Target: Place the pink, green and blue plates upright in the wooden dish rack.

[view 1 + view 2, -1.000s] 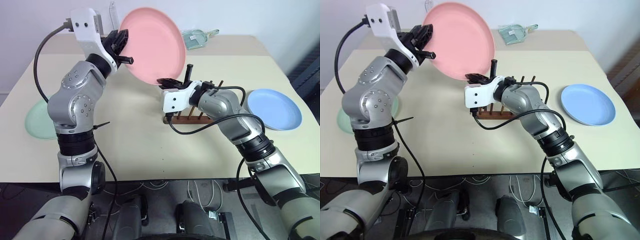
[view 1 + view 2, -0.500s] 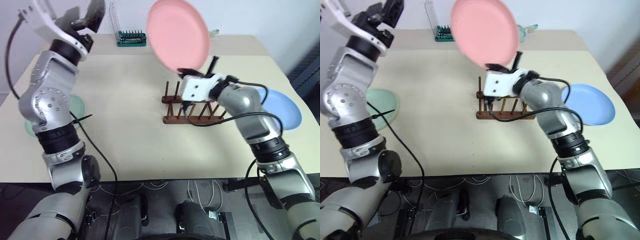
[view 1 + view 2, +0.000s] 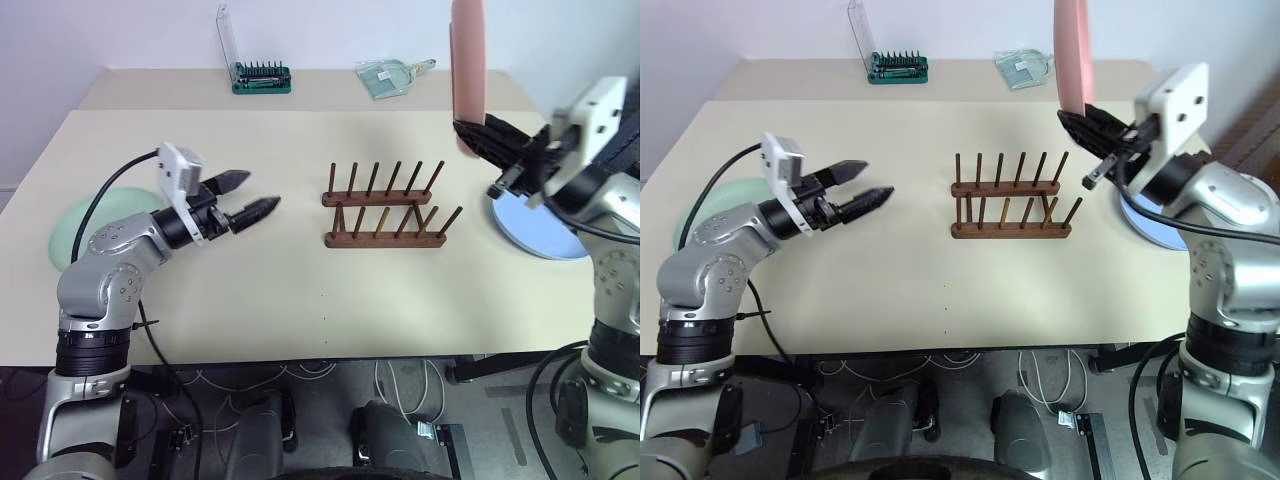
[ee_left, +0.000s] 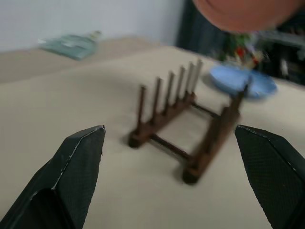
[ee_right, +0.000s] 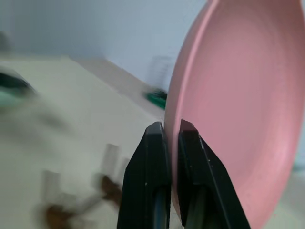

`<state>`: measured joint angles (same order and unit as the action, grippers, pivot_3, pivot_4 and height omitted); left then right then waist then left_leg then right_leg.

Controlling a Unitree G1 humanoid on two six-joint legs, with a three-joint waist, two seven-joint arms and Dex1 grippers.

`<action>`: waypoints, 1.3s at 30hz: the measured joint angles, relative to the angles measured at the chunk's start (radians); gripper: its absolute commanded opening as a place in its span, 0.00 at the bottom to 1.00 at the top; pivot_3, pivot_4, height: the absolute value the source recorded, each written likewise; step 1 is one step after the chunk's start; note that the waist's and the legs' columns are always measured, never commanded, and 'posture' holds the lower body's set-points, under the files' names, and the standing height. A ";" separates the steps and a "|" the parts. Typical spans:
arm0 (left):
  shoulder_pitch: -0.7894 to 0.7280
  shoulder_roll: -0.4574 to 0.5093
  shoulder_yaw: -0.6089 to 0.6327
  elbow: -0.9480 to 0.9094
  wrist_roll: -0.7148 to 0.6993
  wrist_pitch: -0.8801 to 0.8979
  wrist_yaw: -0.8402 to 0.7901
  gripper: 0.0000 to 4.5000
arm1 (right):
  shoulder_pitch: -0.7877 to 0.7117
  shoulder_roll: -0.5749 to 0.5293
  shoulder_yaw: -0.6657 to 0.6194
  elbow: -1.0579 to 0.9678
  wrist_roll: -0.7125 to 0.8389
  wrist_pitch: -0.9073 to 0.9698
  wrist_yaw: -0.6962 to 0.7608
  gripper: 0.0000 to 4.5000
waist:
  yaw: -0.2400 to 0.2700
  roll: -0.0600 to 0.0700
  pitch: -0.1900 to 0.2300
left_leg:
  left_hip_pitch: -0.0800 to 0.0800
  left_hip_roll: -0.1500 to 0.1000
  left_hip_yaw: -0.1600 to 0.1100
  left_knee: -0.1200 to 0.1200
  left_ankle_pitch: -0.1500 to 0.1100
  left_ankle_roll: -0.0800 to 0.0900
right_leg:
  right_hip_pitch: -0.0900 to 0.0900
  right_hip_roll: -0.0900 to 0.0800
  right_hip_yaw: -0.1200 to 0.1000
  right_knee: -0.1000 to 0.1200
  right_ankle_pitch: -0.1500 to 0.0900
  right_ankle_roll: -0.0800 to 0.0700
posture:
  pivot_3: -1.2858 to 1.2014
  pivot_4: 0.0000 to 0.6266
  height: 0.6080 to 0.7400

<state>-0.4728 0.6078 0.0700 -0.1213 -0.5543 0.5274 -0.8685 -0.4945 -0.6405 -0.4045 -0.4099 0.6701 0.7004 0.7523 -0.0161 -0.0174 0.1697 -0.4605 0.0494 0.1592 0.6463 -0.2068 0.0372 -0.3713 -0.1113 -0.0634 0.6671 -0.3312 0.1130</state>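
While the right pincer is closed on the lower rim of the pink plate, the plate stands upright in the air, edge-on, above the right end of the wooden dish rack and not touching it. The rack is empty on the surface, near its middle. The left pincer is wide open with nothing between its fingers and points toward the rack, well apart from it. The green plate lies flat behind the left arm. The blue plate lies flat under the right arm.
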 measured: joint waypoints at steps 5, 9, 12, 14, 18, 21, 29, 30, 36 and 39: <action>0.035 0.021 -0.072 0.001 0.044 -0.041 -0.093 0.99 | 0.069 -0.001 -0.071 -0.005 0.185 0.084 -0.015 0.00 | 0.002 0.000 0.000 | 0.000 0.000 0.000 0.000 0.000 0.001 | 0.000 -0.001 0.000 0.000 0.000 0.000 | 0.52 0.24 0.94; 0.038 0.030 -0.129 0.001 0.087 -0.075 -0.150 0.99 | 0.082 -0.021 -0.084 0.043 0.222 0.089 -0.019 0.00 | 0.002 0.000 0.000 | 0.000 -0.001 0.000 0.000 -0.001 0.001 | 0.000 -0.001 0.000 0.000 0.000 0.000 | 0.52 0.24 0.94; 0.039 0.029 -0.144 0.002 0.107 -0.086 -0.166 0.99 | 0.085 -0.042 -0.084 0.080 0.229 0.087 -0.010 0.00 | 0.001 0.000 0.000 | 0.000 0.000 0.000 0.000 -0.001 0.001 | -0.001 -0.001 0.000 0.000 0.000 0.000 | 0.52 0.24 0.94; 0.039 0.017 -0.149 0.002 0.111 -0.087 -0.171 0.99 | 0.085 -0.052 -0.084 0.123 0.234 0.085 0.009 0.00 | 0.001 0.000 0.000 | 0.000 0.000 0.000 0.000 -0.001 0.002 | 0.000 -0.001 0.000 0.000 0.000 0.000 | 0.52 0.24 0.94; 0.043 0.008 -0.158 0.002 0.113 -0.087 -0.172 0.99 | 0.085 -0.066 -0.083 0.193 0.245 0.083 0.041 0.00 | 0.002 0.000 0.000 | 0.000 0.000 0.000 0.000 -0.001 0.002 | 0.000 -0.001 0.000 0.000 0.000 0.000 | 0.52 0.24 0.94; 0.049 0.007 -0.158 0.002 0.113 -0.087 -0.172 0.99 | 0.085 -0.073 -0.083 0.222 0.251 0.083 0.058 0.00 | 0.001 0.001 0.000 | 0.000 0.000 0.000 0.000 -0.001 0.002 | 0.000 -0.001 0.000 0.000 0.000 0.000 | 0.52 0.24 0.94; 0.075 -0.003 -0.162 -0.001 0.114 -0.085 -0.165 0.99 | 0.083 -0.076 -0.064 0.318 0.253 0.081 0.083 0.00 | 0.002 0.001 0.000 | 0.000 0.000 0.000 0.001 -0.001 0.002 | 0.000 -0.001 0.000 0.000 0.000 0.000 | 0.52 0.24 0.94; 0.075 -0.003 -0.162 -0.003 0.114 -0.085 -0.163 0.99 | 0.083 -0.076 -0.062 0.322 0.254 0.082 0.085 0.00 | 0.002 0.001 0.000 | 0.000 0.000 0.000 0.001 -0.001 0.002 | 0.000 -0.001 0.000 0.000 0.000 0.000 | 0.52 0.24 0.94; 0.075 -0.003 -0.162 -0.007 0.114 -0.084 -0.157 0.99 | 0.076 -0.075 -0.046 0.359 0.257 0.089 0.090 0.00 | 0.002 0.001 0.000 | 0.000 0.000 0.000 0.001 -0.001 0.002 | 0.000 -0.002 0.000 0.000 0.000 0.000 | 0.52 0.24 0.94; 0.075 -0.003 -0.162 -0.007 0.115 -0.084 -0.154 0.99 | 0.066 -0.071 -0.038 0.391 0.257 0.090 0.090 0.00 | 0.001 0.001 0.000 | 0.000 0.000 0.000 0.001 -0.001 0.002 | 0.000 -0.002 0.000 0.000 0.000 0.000 | 0.52 0.24 0.94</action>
<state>-0.3979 0.6048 -0.0921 -0.1282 -0.4397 0.4431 -1.0226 -0.4287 -0.7115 -0.4427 -0.0191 0.9273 0.7906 0.8419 -0.0152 -0.0166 0.1700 -0.4608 0.0490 0.1593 0.6468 -0.2075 0.0390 -0.3716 -0.1128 -0.0634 0.6668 -0.3313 0.1130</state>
